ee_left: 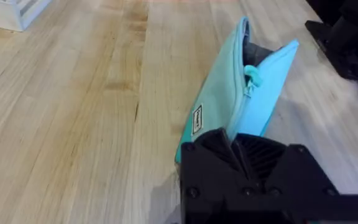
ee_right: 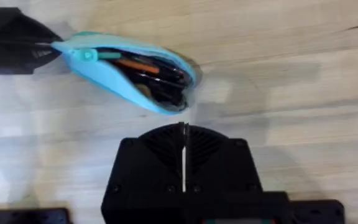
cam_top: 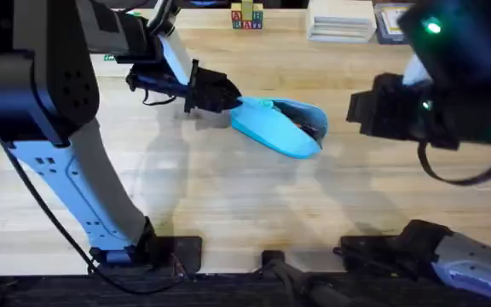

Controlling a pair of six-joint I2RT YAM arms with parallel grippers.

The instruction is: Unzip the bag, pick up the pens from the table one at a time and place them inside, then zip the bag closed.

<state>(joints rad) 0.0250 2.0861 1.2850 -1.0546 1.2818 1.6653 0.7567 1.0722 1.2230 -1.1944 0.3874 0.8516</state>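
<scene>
The light blue bag [cam_top: 278,128] lies on the table [cam_top: 228,196] with its zipper open and its mouth gaping. Inside it I see the pens: an orange one [ee_right: 143,65] and dark ones [ee_right: 161,86]. The zipper pull [ee_right: 87,55] sits near the bag's left end, also seen as the pull [ee_left: 252,76] in the left wrist view. My left gripper [cam_top: 227,99] is shut on that end of the bag [ee_left: 229,106]. My right gripper [ee_right: 184,129] hovers just right of the bag, shut and holding nothing.
Lettered toy blocks [cam_top: 247,17] and a white stack [cam_top: 341,21] stand at the table's far edge. A white rack [ee_left: 11,12] sits off to one side. The raised right arm [cam_top: 450,77] looms dark over the right side.
</scene>
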